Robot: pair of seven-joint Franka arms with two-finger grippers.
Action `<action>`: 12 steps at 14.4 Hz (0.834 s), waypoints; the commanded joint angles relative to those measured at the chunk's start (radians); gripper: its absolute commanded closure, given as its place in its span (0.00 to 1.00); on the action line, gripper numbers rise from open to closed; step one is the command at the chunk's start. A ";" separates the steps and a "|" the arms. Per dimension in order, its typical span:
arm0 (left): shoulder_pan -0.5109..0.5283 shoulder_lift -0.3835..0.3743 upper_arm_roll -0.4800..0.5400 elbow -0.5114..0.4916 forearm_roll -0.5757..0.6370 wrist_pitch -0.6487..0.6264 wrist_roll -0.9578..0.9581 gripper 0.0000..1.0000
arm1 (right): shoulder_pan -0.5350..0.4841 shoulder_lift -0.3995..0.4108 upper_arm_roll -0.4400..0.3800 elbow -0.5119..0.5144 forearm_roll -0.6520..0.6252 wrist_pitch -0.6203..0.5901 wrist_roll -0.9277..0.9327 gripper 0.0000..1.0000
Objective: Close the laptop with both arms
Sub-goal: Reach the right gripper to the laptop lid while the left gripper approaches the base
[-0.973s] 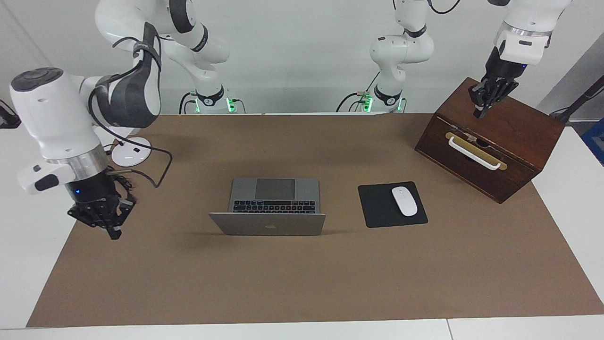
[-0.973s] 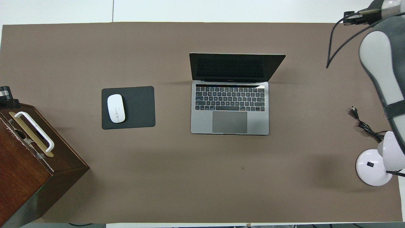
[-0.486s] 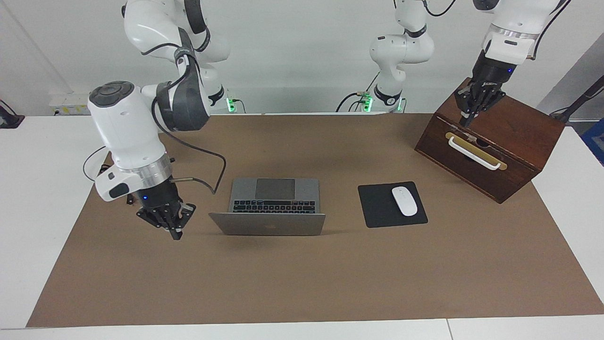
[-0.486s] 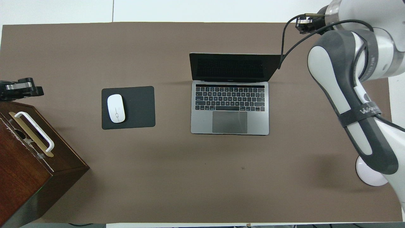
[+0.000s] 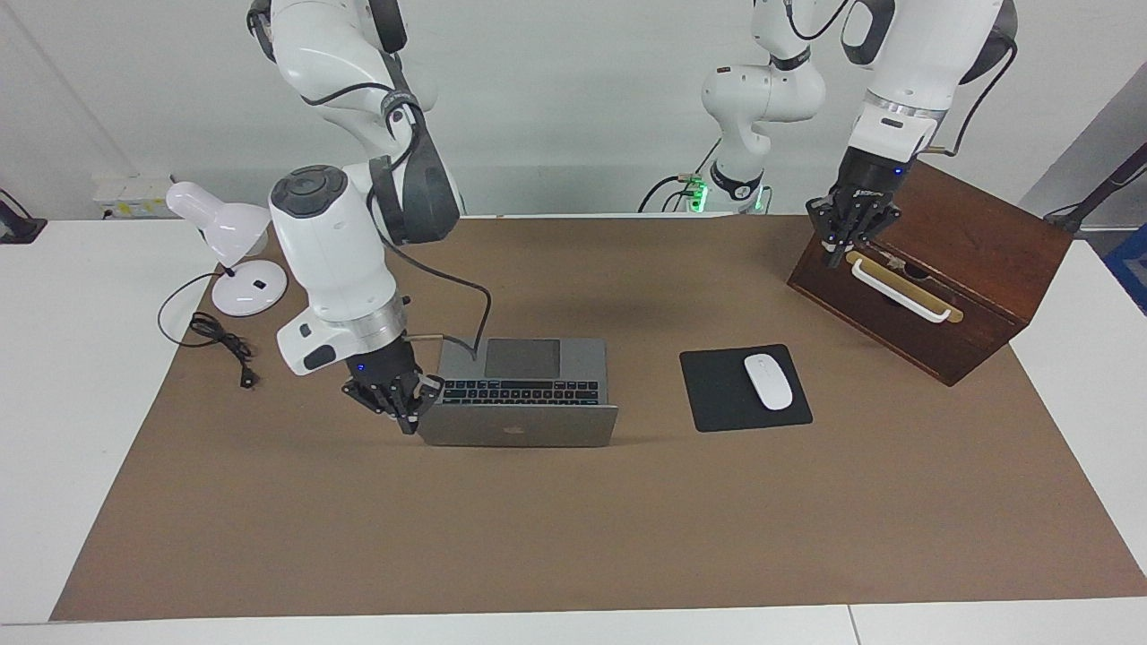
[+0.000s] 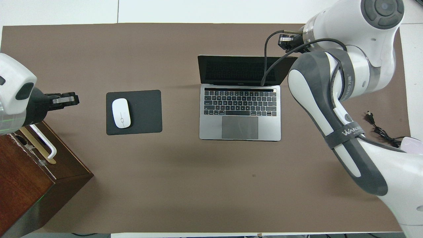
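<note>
The silver-grey laptop (image 5: 520, 428) (image 6: 240, 114) stands open in the middle of the brown mat, with its screen facing the robots and its lid tilted back. My right gripper (image 5: 409, 419) is shut and in the air near the lid's corner toward the right arm's end. I cannot tell whether it touches the lid. In the overhead view the right arm's wrist (image 6: 350, 26) does not cover that gripper. My left gripper (image 5: 837, 253) (image 6: 73, 98) is shut and empty, in the air over the mat by the wooden box, well away from the laptop.
A black mouse pad (image 5: 717, 394) with a white mouse (image 5: 768, 382) lies beside the laptop toward the left arm's end. A dark wooden box (image 5: 977, 242) with a white handle (image 5: 899, 291) stands past it. A white desk lamp (image 5: 235, 260) and its cable (image 5: 219, 336) sit at the right arm's end.
The right arm has swung in from the table's end to the laptop lid's corner. The left gripper has moved from beside the box toward the mouse pad. Both stayed shut.
</note>
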 commanded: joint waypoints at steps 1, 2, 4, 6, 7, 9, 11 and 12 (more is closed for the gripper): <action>-0.068 -0.097 -0.003 -0.218 -0.013 0.234 0.002 1.00 | 0.009 -0.037 0.002 -0.042 0.007 -0.016 0.020 1.00; -0.100 -0.100 -0.001 -0.260 -0.013 0.301 0.000 1.00 | 0.012 -0.037 0.002 -0.042 0.007 -0.020 0.020 1.00; -0.145 -0.097 -0.005 -0.306 -0.013 0.404 -0.001 1.00 | 0.011 -0.039 0.002 -0.044 0.007 -0.024 0.020 1.00; -0.195 -0.085 -0.008 -0.366 -0.013 0.519 -0.003 1.00 | 0.011 -0.040 0.002 -0.047 0.007 -0.023 0.020 1.00; -0.211 -0.085 -0.011 -0.398 -0.013 0.570 -0.004 1.00 | 0.011 -0.042 0.002 -0.051 0.007 -0.021 0.020 1.00; -0.243 -0.080 -0.012 -0.450 -0.013 0.654 -0.004 1.00 | 0.011 -0.042 0.002 -0.054 0.007 -0.015 0.020 1.00; -0.278 -0.036 -0.012 -0.476 -0.013 0.751 -0.004 1.00 | 0.011 -0.043 0.002 -0.062 0.007 -0.009 0.020 1.00; -0.301 -0.004 -0.012 -0.482 -0.013 0.787 -0.004 1.00 | 0.012 -0.043 0.002 -0.062 0.007 -0.009 0.020 1.00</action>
